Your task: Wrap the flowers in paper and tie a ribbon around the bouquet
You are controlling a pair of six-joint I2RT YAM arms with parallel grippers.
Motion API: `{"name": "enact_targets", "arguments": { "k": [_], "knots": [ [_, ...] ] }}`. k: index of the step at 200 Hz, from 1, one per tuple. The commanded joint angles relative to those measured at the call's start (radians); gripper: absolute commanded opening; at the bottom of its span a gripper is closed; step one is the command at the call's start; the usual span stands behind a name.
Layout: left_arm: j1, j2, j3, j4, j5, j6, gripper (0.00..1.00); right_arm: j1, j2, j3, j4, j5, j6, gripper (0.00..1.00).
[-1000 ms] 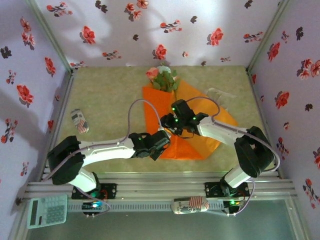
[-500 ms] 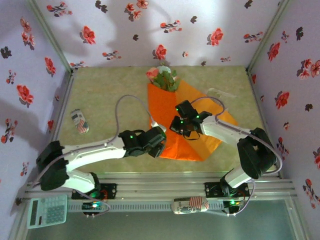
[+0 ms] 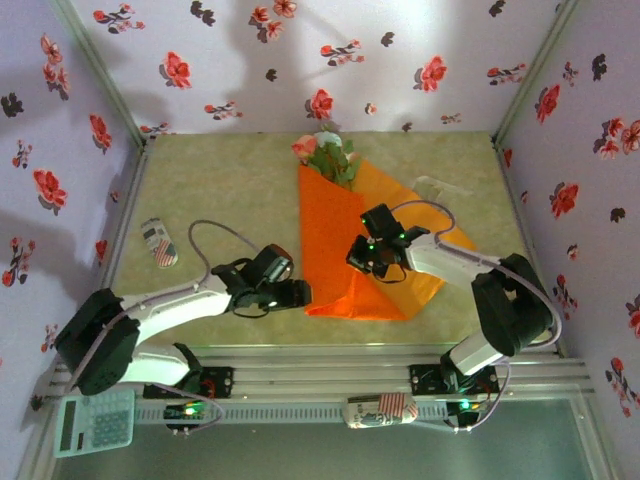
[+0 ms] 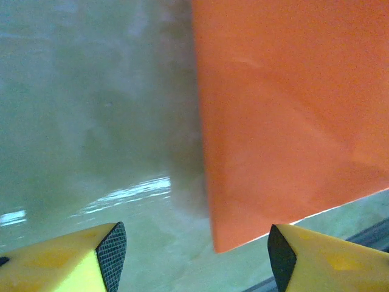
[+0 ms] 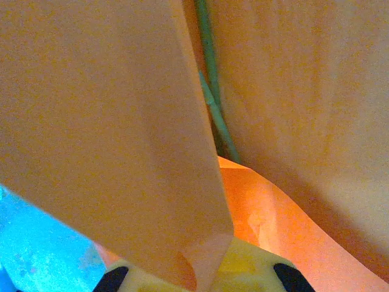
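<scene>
Top external view: right gripper (image 3: 366,256) clamped, apparently pinching the paper (image 3: 330,230) (folded over the flowers (image 3: 325,152), mid-table); left gripper (image 3: 292,293) spread wide, holding nothing, beside the paper's near-left corner.

Lab test booth: floral wallpaper walls (image 3: 300,60), alu mounting rail (image 3: 320,376).

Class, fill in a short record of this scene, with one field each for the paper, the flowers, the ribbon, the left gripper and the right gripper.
paper: orange sheet, one flap folded across the stems
flowers: blooms poke out at the far end; a green stem shows between paper layers
ribbon: lying loose on the table right of the paper, untied
left gripper: open, at the paper's near corner, holding nothing
right gripper: shut on a fold of the paper
</scene>
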Motion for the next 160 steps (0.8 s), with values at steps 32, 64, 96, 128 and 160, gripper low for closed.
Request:
{"name": "enact_targets", "arguments": {
  "k": [32, 64, 96, 128, 160],
  "knots": [
    [0.011, 0.106, -0.015, 0.153, 0.1, -0.033, 0.54, -0.006, 0.023, -0.02, 0.038, -0.036, -0.006, 0.0],
    [0.025, 0.139, -0.012, 0.17, 0.095, -0.019, 0.5, -0.007, 0.03, -0.034, 0.06, -0.05, 0.007, 0.0],
    [0.033, 0.141, -0.068, 0.271, 0.095, -0.062, 0.44, -0.007, 0.034, -0.043, 0.061, -0.044, 0.007, 0.0],
    [0.033, 0.132, -0.118, 0.348, 0.099, -0.102, 0.31, -0.006, 0.043, -0.046, 0.059, -0.045, 0.001, 0.0],
    [0.038, 0.13, -0.136, 0.364, 0.099, -0.111, 0.15, -0.006, 0.052, -0.051, 0.054, -0.038, -0.001, 0.0]
  ]
}}
